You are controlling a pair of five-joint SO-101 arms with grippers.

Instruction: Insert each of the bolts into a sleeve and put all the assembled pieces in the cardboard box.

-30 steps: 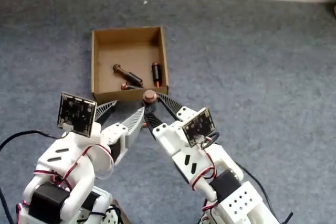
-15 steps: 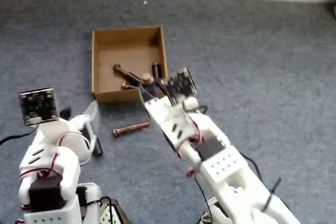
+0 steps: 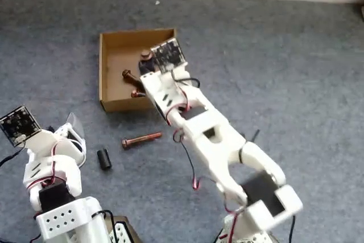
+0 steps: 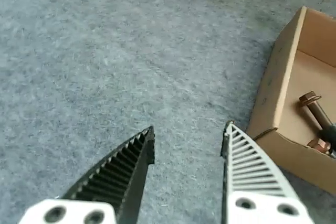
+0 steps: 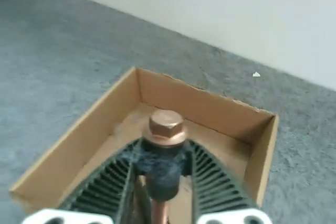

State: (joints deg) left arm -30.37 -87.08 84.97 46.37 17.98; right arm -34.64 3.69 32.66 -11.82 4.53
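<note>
Grey tabletop [image 3: 284, 55]: right fingers [image 5: 107, 182] clamp sleeved bolt [image 5: 160, 166] over cardboard box [image 3: 104, 66], 11 o'clock; left fingers [image 4: 126, 166] spread, empty. Risk: drop could jolt bolt from sleeve.

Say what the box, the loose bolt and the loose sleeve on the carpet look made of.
Box: cardboard, matte brown, thin folded walls with raw edges.
Bolt: metal by the look, copper-coloured with a slight sheen; whether plated or solid, I cannot tell.
Sleeve: black and dull, perhaps rubber or plastic; too small to settle.
</note>
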